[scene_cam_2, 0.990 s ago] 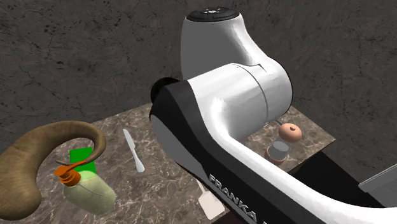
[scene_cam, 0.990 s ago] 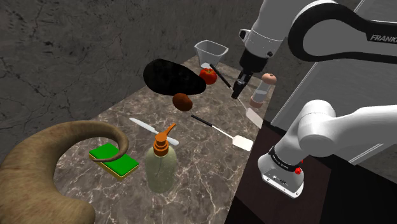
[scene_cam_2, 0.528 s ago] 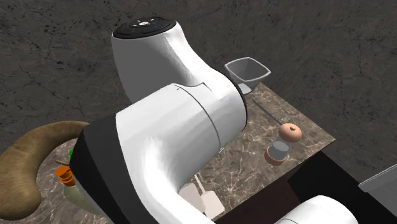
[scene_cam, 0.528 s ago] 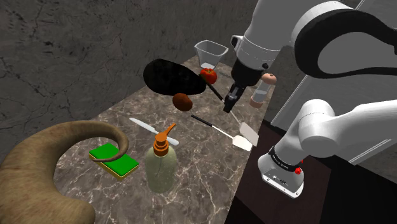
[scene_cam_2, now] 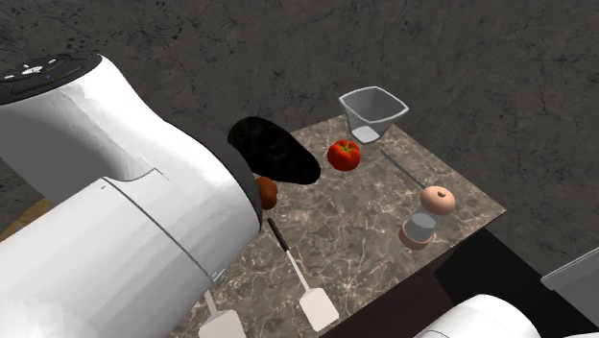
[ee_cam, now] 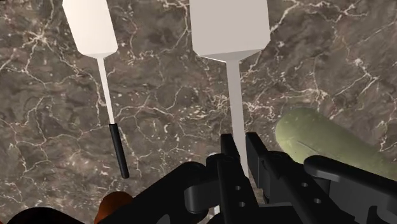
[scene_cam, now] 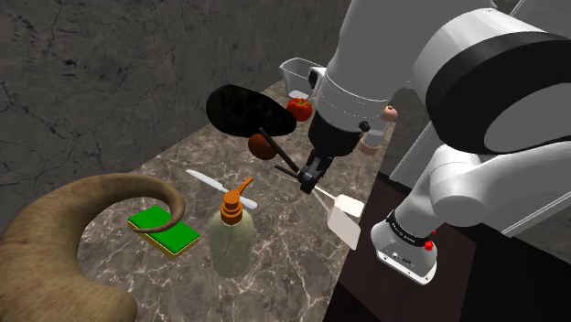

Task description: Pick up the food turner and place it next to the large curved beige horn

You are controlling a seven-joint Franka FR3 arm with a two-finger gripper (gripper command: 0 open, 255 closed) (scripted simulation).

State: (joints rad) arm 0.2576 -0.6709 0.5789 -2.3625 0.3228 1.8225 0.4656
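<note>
A dark marble tabletop [scene_cam: 291, 240] carries kitchen things, with a white robot arm reaching over it. The black gripper [ee_cam: 240, 159] points down at the stone. Its two fingers [ee_cam: 256, 159] are closed on the thin pale shaft of the food turner [ee_cam: 229, 30], pinching it between them. The turner's flat white blade sticks out ahead of the fingertips. In the shoulder view the gripper [scene_cam: 309, 181] holds the turner [scene_cam: 346, 222] near the tabletop's edge by the stand. That is well apart from the big curved beige horn [scene_cam: 55, 240] at that view's lower left.

There are two turners. The second turner [ee_cam: 90, 28] lies flat on the tabletop beside the held one, with a white blade and a black handle.

There is one of each other thing:
- a green sponge [scene_cam: 165, 227] beside the horn
- a pale soap bottle [scene_cam: 233, 242] with an orange pump
- a white knife [scene_cam: 218, 187]
- a red tomato [scene_cam_2: 345, 154]
- a clear measuring cup [scene_cam_2: 372, 110]
- a flat black oval [scene_cam_2: 274, 152]
- a small brown lump [scene_cam_2: 266, 192]
- a small shaker [scene_cam_2: 427, 219] with a round pinkish top
</note>
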